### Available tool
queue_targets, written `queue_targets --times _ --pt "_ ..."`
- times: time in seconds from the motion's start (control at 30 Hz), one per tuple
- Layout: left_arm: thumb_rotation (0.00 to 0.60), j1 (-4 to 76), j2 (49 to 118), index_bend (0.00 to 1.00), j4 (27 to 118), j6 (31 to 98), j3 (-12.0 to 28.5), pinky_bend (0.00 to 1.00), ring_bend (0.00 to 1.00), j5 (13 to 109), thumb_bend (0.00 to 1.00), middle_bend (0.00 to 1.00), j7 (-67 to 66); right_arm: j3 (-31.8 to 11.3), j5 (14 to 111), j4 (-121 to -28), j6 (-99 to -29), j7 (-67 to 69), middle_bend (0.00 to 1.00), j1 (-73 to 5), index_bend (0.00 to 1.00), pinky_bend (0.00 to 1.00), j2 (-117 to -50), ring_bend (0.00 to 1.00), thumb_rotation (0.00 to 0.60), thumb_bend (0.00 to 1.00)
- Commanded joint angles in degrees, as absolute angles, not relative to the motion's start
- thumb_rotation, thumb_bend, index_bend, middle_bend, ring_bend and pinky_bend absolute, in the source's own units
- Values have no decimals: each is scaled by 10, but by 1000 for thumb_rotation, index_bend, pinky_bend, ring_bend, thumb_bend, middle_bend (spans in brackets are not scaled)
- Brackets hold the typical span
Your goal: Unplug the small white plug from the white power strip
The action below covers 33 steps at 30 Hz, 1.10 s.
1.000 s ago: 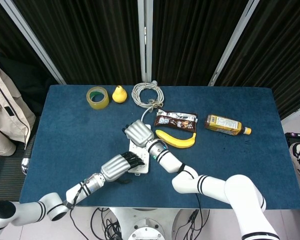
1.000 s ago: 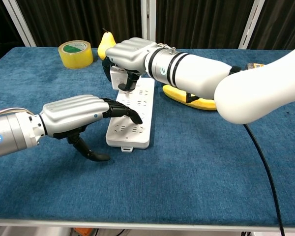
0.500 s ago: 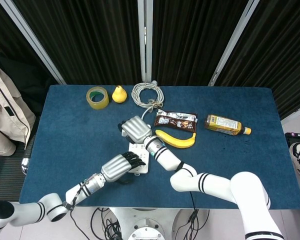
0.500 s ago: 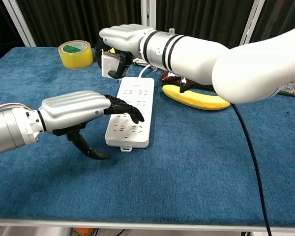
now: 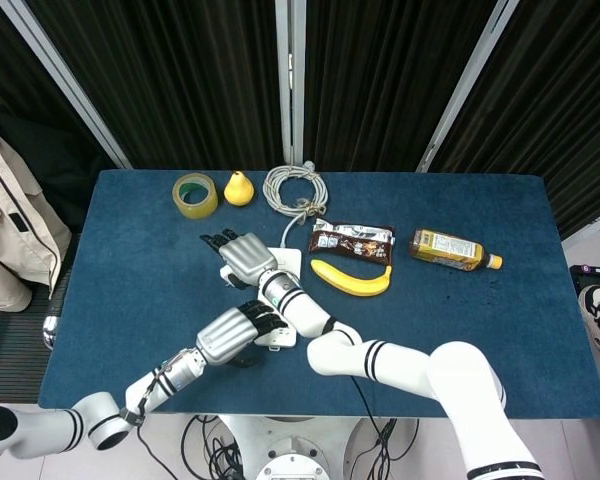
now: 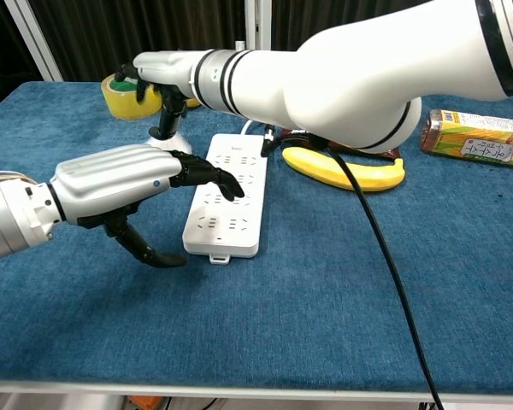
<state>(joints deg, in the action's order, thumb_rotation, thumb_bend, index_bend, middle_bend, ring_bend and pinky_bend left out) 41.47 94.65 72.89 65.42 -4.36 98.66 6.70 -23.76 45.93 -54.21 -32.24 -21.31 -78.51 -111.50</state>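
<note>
The white power strip point(image 6: 232, 195) lies lengthwise at mid-table, partly hidden in the head view point(image 5: 289, 263). My left hand point(image 6: 111, 184) holds its fingertips point(image 6: 225, 184) just above the strip's middle, thumb off the cloth; the same hand shows in the head view point(image 5: 230, 335). The small white plug point(image 6: 175, 142) is out of the strip and sits low on the cloth just left of the strip's far end. My right hand point(image 6: 162, 68) hovers over it, thumb and a finger reaching down onto it while the other fingers spread. From above, the right hand point(image 5: 240, 256) covers most of the plug point(image 5: 227, 273).
A yellow tape roll point(image 5: 195, 195) and a pear point(image 5: 239, 188) stand at the back left, beside a coiled white cable point(image 5: 295, 188). Right of the strip lie a banana point(image 6: 346, 171), a dark snack wrapper point(image 5: 352, 241) and a yellow bottle point(image 6: 479, 137).
My right hand pulled the plug off the strip's far end, carried it left and lowered it to the cloth. The left hand lifted slightly off the strip.
</note>
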Motion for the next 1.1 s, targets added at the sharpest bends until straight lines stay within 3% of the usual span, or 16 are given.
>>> queue_targets --times 0.03,0.13,0.33,0.6,0.8,1.1 --pt "600 414 944 204 730 654 -43 178 157 986 187 230 65 -234 455 -569 -340 -215 0 -775 0 196 -1095 0 600 303" --pt "600 413 940 204 731 657 -42 178 157 987 186 230 61 -227 462 -622 -369 -214 0 -750 0 187 -1057 0 600 303" --pt "600 401 921 204 735 670 -41 177 157 981 185 230 52 -178 528 -805 -490 -228 4 -646 0 187 -922 0 600 302" --pt "600 356 870 204 760 719 -21 175 157 939 180 230 27 -73 634 -1022 -670 -218 70 -459 0 185 -723 0 600 302" --pt "600 295 806 204 799 778 8 171 157 874 178 230 -7 9 746 -1044 -791 -128 84 -323 0 166 -639 0 600 303" --pt "600 188 726 204 882 880 21 165 157 804 177 226 -60 73 829 -965 -914 -8 79 -171 0 138 -630 0 600 314"
